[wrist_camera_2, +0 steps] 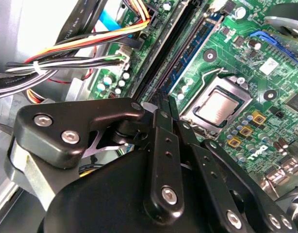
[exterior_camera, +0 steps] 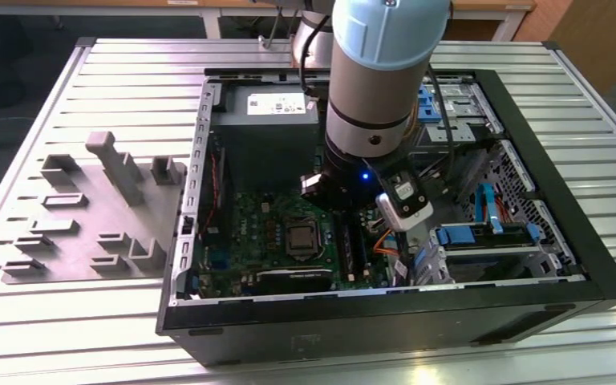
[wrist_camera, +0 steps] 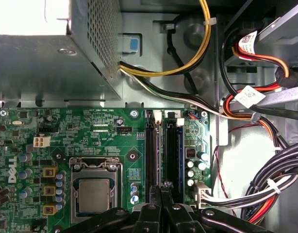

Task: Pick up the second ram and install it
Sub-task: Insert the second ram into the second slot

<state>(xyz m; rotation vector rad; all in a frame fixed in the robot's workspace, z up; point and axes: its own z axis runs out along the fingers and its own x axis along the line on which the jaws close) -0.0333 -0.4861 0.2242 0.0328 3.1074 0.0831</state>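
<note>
My gripper [exterior_camera: 335,199] is down inside the open computer case [exterior_camera: 597,265], over the green motherboard [exterior_camera: 254,233]. In both wrist views its black fingers [wrist_camera: 161,196] [wrist_camera_2: 163,104] stand pressed close together over the long black memory slots [wrist_camera: 150,155] beside the processor socket [wrist_camera: 93,191]. The second ram [wrist_camera: 157,155] shows edge-on as a thin strip running along the slot from between the fingertips. It lies level with the slot. A blue strip [wrist_camera: 174,155] sits in the neighbouring slot. Whether the stick is fully seated I cannot tell.
The grey power-supply box [exterior_camera: 270,120] fills the far part of the case. Bundled cables [wrist_camera: 265,194] hang close beside the slots. Drive bays with blue tabs [exterior_camera: 480,233] sit on the exterior view's right. Grey moulded holder blocks [exterior_camera: 94,208] lie on the slatted table outside the case.
</note>
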